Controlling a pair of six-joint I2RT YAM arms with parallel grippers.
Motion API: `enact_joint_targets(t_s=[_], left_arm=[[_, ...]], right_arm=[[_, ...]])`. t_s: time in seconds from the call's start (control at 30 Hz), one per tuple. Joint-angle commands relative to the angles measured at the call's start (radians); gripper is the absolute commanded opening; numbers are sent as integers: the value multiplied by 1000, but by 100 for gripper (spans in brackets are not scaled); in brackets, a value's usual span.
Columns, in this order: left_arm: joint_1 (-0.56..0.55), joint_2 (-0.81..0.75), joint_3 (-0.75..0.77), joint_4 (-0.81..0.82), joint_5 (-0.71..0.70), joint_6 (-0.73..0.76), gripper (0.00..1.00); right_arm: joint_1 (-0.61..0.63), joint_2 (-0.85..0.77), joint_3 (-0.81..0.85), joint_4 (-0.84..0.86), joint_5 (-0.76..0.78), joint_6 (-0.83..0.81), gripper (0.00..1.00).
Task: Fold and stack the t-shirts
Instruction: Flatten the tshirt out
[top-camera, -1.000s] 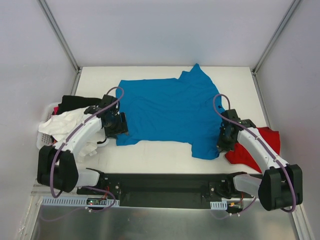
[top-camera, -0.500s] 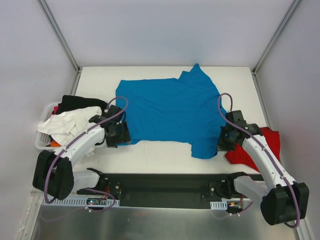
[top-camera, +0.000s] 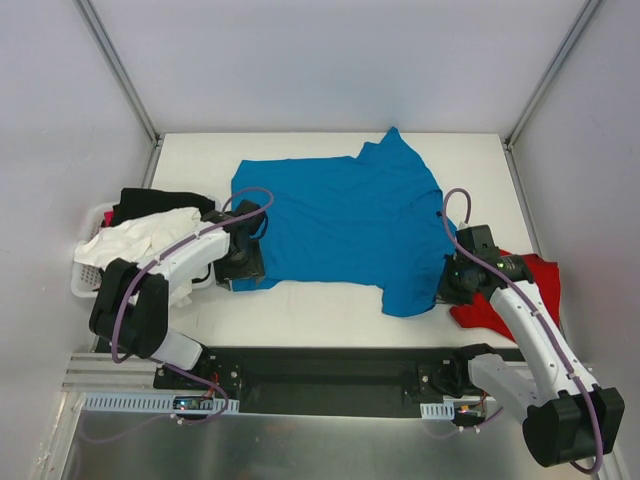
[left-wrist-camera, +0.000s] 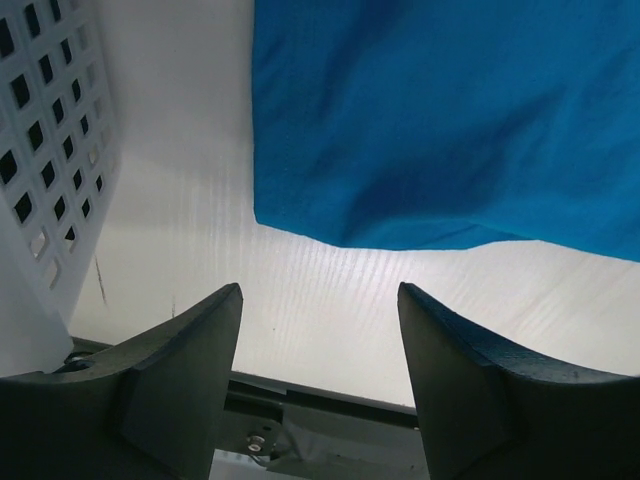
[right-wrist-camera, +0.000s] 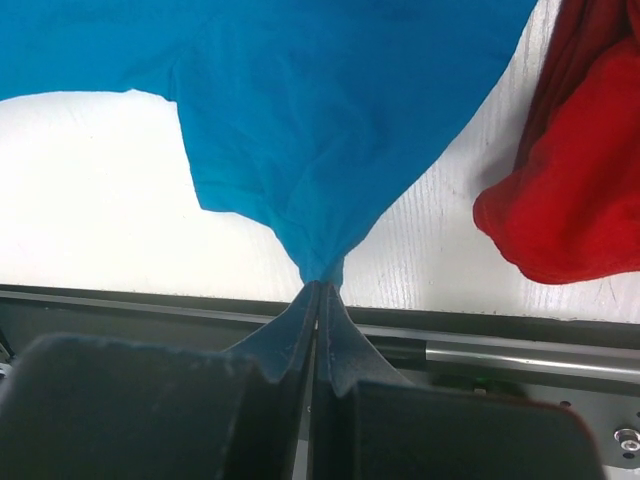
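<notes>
Turquoise t-shirt (top-camera: 340, 225) lies spread flat across the centre of the white table (top-camera: 300, 305), one sleeve pointing to the upper middle of the top view. Red t-shirt (top-camera: 543, 272) sits crumpled at centre right, just beside the turquoise one. Right gripper (right-wrist-camera: 320, 290): jaws pinched together on the turquoise shirt's lower-right corner, cloth bunched to a point. Left gripper (left-wrist-camera: 318, 330): jaws spread apart, nothing between them, poised at the shirt's lower-left corner. At left, a perforated basket (top-camera: 85, 280) holds a white garment (top-camera: 135, 240) and a black garment (top-camera: 150, 203).
</notes>
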Motion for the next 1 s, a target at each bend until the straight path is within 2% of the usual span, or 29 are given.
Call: enact_joint_targets(t_s=[0.0, 0.13, 0.23, 0.33, 0.47, 0.67, 0.77, 0.8, 0.97], left_arm=[[38, 99, -8, -21, -98, 22, 67], [33, 98, -3, 74, 67, 62, 67], [9, 97, 40, 90, 100, 70, 65], [-45, 89, 126, 53, 77, 79, 65], [-117, 57, 322, -71, -4, 48, 65], [-140, -83, 483, -255, -113, -82, 65], [-140, -170, 461, -370, -159, -148, 59], [-140, -190, 439, -393, -165, -178, 50], [-137, -330, 313, -516, -249, -252, 31]], right_arm=[[-1, -16, 56, -34, 9, -4, 1], [-1, -15, 55, -31, 11, 2, 1], [-1, -3, 53, -22, 9, 5, 1], [-1, 10, 44, -2, 0, 14, 1], [-1, 20, 30, 19, -12, 17, 1], [-1, 31, 25, 29, -26, 1, 1], [-1, 31, 31, 27, -29, -12, 1], [-1, 31, 32, 27, -29, -16, 1], [0, 22, 21, 33, -49, -19, 1]])
